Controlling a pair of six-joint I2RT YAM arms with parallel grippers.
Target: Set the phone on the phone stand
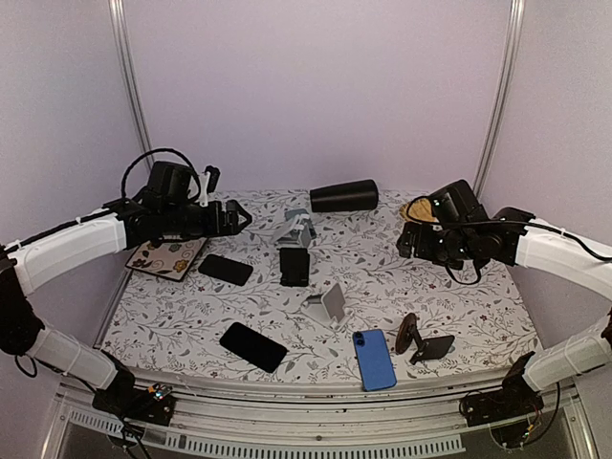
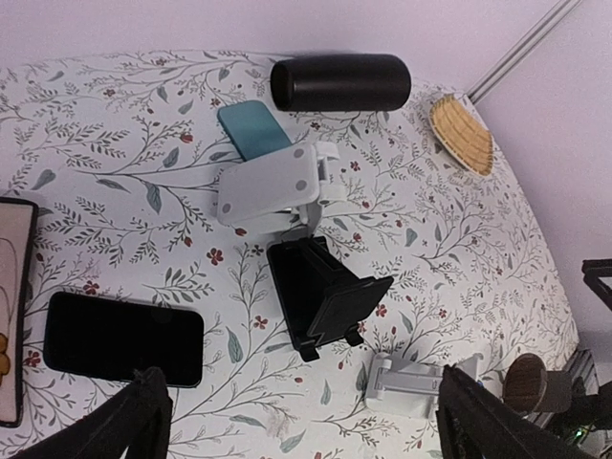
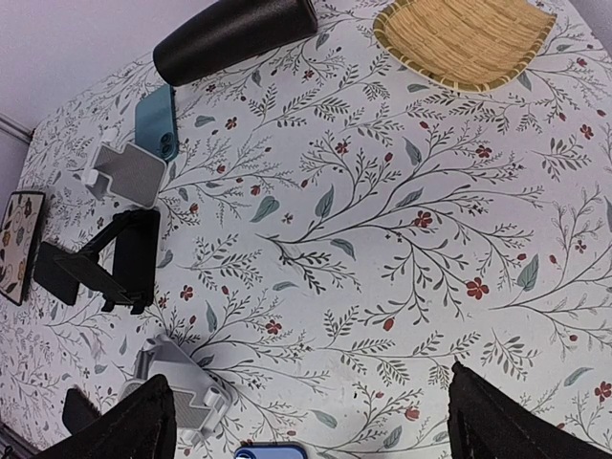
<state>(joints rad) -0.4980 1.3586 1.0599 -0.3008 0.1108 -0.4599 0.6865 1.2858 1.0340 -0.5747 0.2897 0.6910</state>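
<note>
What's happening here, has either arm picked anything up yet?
Nothing is held yet. The left gripper and right gripper hover above the table, jaws open and empty. The blue phone and a black phone lie flat near the front edge; the black stand and silver stand mid-table carry nothing.

Bright even light, soft shadows, sharp

Robot lab booth, plain pale walls (image 1: 316, 86), metal corner posts (image 1: 131, 76), floral-covered table (image 1: 382, 268)
</note>
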